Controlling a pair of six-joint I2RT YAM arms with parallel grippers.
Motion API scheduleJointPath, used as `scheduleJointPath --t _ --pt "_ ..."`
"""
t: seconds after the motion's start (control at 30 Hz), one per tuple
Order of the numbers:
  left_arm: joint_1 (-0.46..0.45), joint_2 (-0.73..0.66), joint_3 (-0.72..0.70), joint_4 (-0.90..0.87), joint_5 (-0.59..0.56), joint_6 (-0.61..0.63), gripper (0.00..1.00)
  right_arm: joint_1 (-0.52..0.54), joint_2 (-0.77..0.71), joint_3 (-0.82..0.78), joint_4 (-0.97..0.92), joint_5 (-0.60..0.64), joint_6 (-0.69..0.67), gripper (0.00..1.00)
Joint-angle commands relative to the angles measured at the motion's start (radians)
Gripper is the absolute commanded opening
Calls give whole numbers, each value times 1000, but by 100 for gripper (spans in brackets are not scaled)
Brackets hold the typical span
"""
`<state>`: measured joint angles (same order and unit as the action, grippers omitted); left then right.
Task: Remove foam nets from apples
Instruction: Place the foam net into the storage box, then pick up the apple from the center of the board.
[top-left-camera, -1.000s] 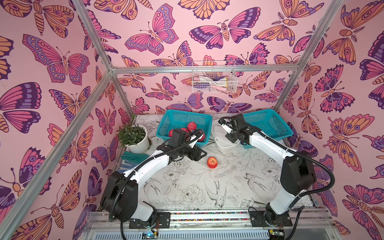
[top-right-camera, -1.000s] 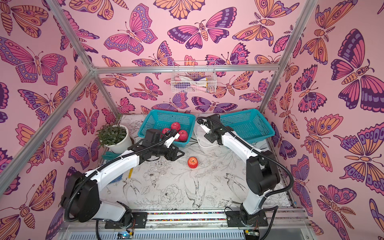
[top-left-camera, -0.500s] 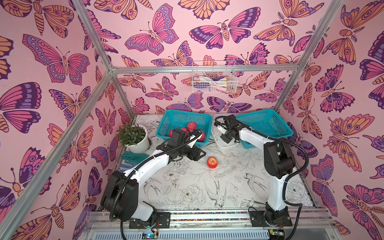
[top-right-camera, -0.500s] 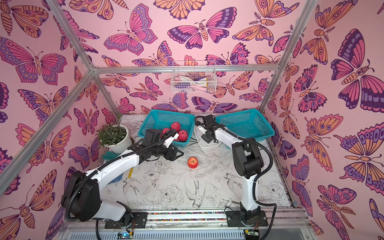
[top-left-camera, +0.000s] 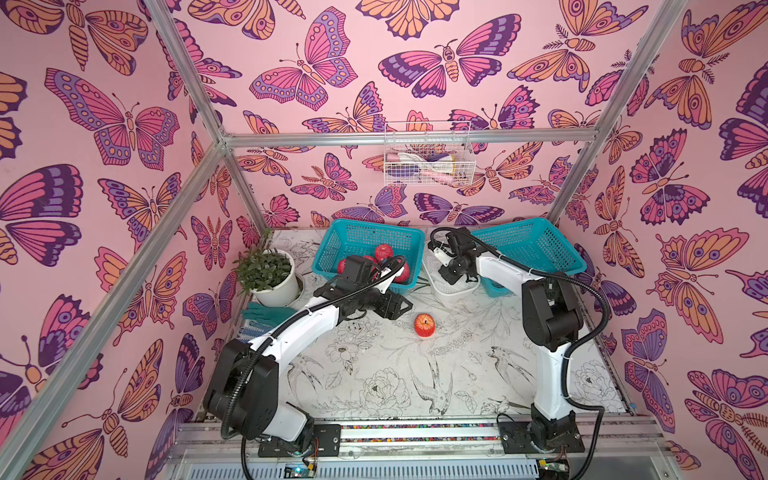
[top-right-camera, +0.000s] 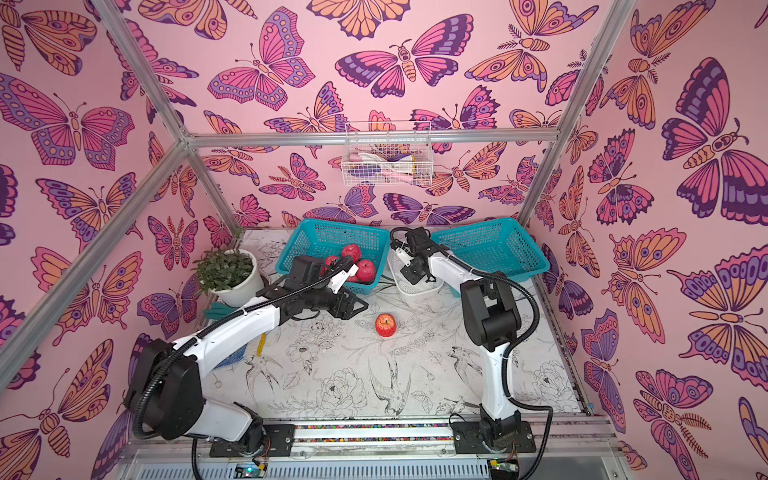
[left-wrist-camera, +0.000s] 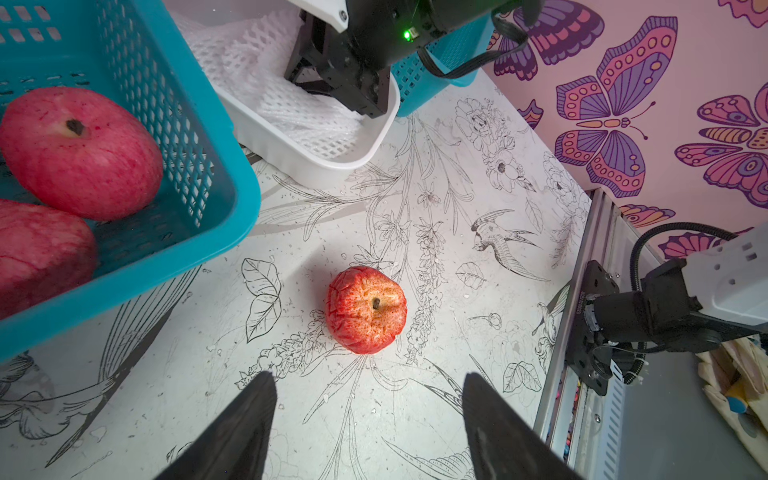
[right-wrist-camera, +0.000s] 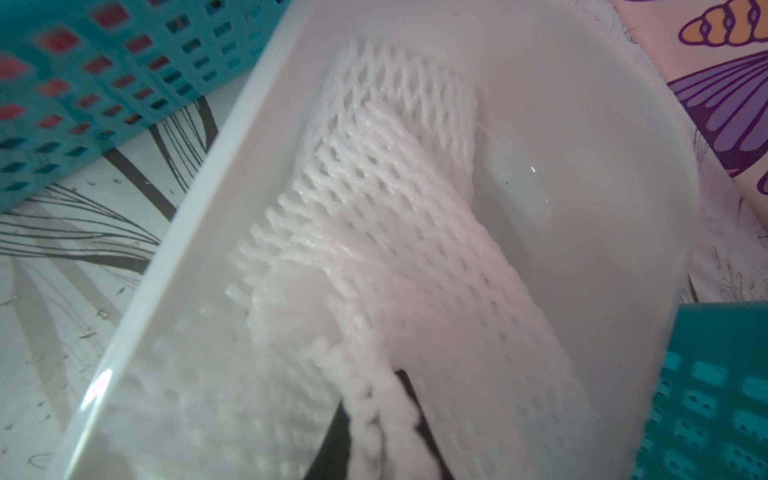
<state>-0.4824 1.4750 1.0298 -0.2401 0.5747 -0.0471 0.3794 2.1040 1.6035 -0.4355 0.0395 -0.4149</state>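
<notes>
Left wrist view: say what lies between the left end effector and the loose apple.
Only bare table separates the left end effector and the apple, shown in the left wrist view.

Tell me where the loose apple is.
In both top views the apple sits on the table, just off the left claw, near the basket of apples.

An apple (top-left-camera: 424, 325) lies on the table (top-left-camera: 478, 374) near the left gripper (top-left-camera: 405, 308).
</notes>
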Motion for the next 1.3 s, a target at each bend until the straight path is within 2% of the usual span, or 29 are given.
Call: scheduleJointPath --t 0.0,0.4,0.8,1.27 --pt "8 -10 11 -17 -11 -7 73 -5 -31 -7 -43 -11 36 32" --pt "9 -56 -5 -17 -38 -8 75 -4 -151 -50 -40 -16 48 59" --pt "8 -68 -23 -25 -27 -3 76 -4 -225 -95 -49 -73 39 69" --pt "7 -45 -23 -34 -16 5 76 -6 -306 -139 -28 -157 73 72"
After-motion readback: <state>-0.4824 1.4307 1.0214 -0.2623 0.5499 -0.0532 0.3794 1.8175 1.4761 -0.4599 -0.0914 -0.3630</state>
